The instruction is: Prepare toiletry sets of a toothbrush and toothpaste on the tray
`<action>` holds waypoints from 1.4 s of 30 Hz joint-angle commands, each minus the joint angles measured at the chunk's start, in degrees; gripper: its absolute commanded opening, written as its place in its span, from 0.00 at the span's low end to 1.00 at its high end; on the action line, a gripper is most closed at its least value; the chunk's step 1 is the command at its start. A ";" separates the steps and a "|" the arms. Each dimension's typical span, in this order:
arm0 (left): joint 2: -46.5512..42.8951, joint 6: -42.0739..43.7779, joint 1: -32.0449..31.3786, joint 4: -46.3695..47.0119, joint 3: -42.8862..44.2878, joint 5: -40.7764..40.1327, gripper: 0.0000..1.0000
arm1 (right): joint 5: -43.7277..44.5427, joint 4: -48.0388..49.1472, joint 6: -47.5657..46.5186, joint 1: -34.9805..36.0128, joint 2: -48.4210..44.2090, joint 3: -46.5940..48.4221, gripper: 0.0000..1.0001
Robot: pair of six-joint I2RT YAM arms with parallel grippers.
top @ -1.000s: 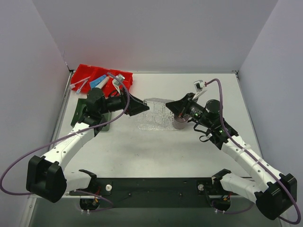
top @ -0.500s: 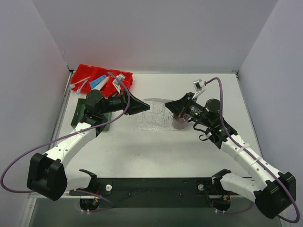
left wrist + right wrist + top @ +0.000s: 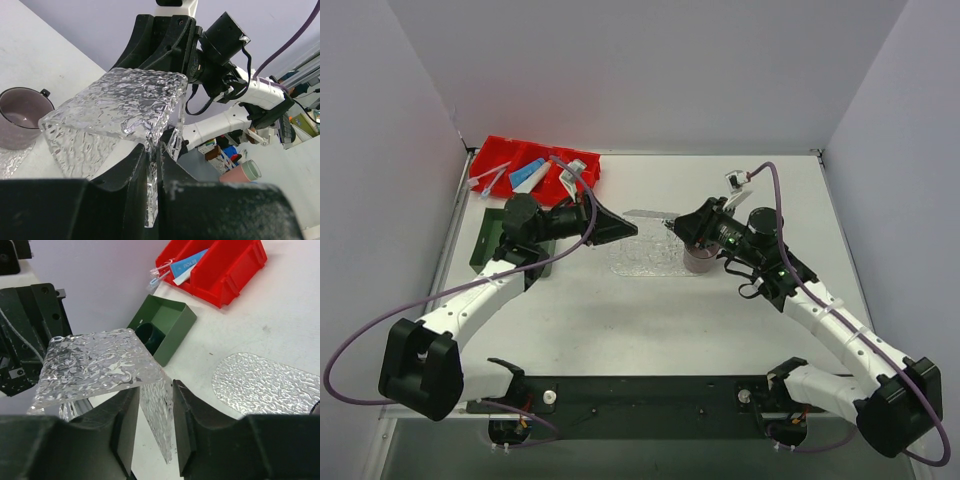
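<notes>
A clear bumpy box-like piece (image 3: 648,215) hangs above the table between both grippers. My left gripper (image 3: 152,150) is shut on one thin wall of the piece (image 3: 120,105). My right gripper (image 3: 155,390) is open, with another wall of the piece (image 3: 95,365) loose between its fingers. The flat clear oval tray (image 3: 640,262) lies on the table below, also in the right wrist view (image 3: 265,385). A blue toothpaste (image 3: 528,175) and a pale toothbrush (image 3: 485,181) lie in the red bin (image 3: 496,146).
A purple-grey mug (image 3: 698,260) stands at the oval tray's right end, under my right gripper (image 3: 675,225). A dark green square tray (image 3: 486,238) sits left of my left gripper (image 3: 625,228). The red bin fills the back left corner.
My left gripper has shut on the clear piece's wall. My right gripper has opened and let its wall go. The piece sits about where it was.
</notes>
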 commanded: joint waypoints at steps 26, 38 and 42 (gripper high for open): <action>-0.52 7.11 5.69 -10.99 -5.13 -18.48 0.00 | 37.49 -29.77 -10.51 25.57 11.87 23.35 0.41; -1.23 7.91 5.78 -12.49 -4.52 -18.83 0.00 | 34.95 -33.47 -6.56 26.91 22.52 29.25 0.35; -1.23 7.73 5.78 -12.40 -4.52 -18.57 0.00 | 33.98 -33.47 -5.68 26.20 23.49 29.43 0.33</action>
